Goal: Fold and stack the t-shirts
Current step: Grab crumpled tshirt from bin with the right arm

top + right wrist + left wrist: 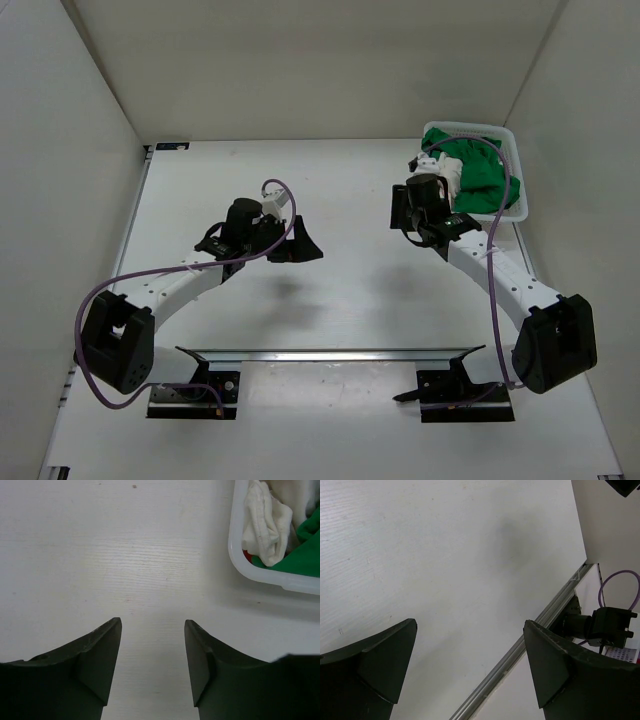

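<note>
T-shirts: all three lay bunched in the basket (470, 127) at the far right corner of the table (350, 180); none was spread out, folded or stacked.
Green t-shirt (485, 175): crumpled, and took up most of the basket.
Off-white t-shirt (265, 522): wadded against the basket wall on the side nearest the right arm, touching the green one.
Red t-shirt (247, 556): only a sliver showed, low against the basket wall under the off-white wad.
Progress: by my judgement, the very start. No shirt was out on the table, so every step was left: lifting each one out, laying it flat, folding it and piling the three.
Right gripper (152, 630): released, jaws apart with nothing between them, above bare table just beside the basket.
Left gripper (470, 630): released, jaws spread wide and empty, over the middle of the table, well apart from the basket.
Hard to make out: how the shirts were tangled and how much of the red one lay buried. In the overhead view the right wrist covered part of the off-white shirt. The right wrist view cut off most of the basket.
</note>
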Robot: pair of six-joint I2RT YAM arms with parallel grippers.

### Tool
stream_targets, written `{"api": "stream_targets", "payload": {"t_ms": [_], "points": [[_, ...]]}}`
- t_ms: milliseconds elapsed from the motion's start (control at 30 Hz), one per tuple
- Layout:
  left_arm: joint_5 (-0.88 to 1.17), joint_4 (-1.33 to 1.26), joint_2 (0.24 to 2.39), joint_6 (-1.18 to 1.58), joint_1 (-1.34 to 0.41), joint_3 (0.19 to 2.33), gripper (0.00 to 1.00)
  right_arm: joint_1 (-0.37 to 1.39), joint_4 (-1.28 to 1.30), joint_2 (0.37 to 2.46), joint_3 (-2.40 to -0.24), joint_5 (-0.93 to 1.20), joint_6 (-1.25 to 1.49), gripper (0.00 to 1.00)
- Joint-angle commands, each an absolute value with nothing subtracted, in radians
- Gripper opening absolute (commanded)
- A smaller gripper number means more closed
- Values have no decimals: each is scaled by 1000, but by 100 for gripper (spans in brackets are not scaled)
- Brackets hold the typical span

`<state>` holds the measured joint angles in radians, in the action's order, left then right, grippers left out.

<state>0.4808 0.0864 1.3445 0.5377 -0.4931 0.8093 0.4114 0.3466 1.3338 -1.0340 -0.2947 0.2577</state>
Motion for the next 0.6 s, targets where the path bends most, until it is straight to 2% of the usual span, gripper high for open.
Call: {"api": "stream_targets", "payload": {"t_ms": [0,67,133,200,267,300,333,367,400,467,567], "points": [[523,58,1301,529,-491,818,99,416,316,1312,-1055,-305,255,50],[546,9,1286,532,-480,802,98,419,293,1309,-1048,-260,227,43],[532,11,1281,534,-505,792,99,420,262,1290,-1028,-226,198,41],[514,11,1288,544,-512,779,99,408,206,1253,-991,-180,210,33],[540,-50,1289,575,-502,756,95,339,186,1252,-977,-42,274,16],[552,-70,1293,597,-502,737,65,321,205,1273,-1000,-17,282,10],[551,-89,1290,607,-506,723,49,301,240,1302,-1035,-14,284,0],[534,-87,1295,606,-515,721,34,296,282,1322,-1061,-62,282,0],[522,-77,1293,594,-531,721,24,296,326,1354,-1116,-104,270,0],[471,-49,1287,577,-552,724,16,278,389,1408,-1210,-226,247,0],[468,-60,1267,586,-568,706,16,194,440,1453,-1366,-317,213,2]]}}
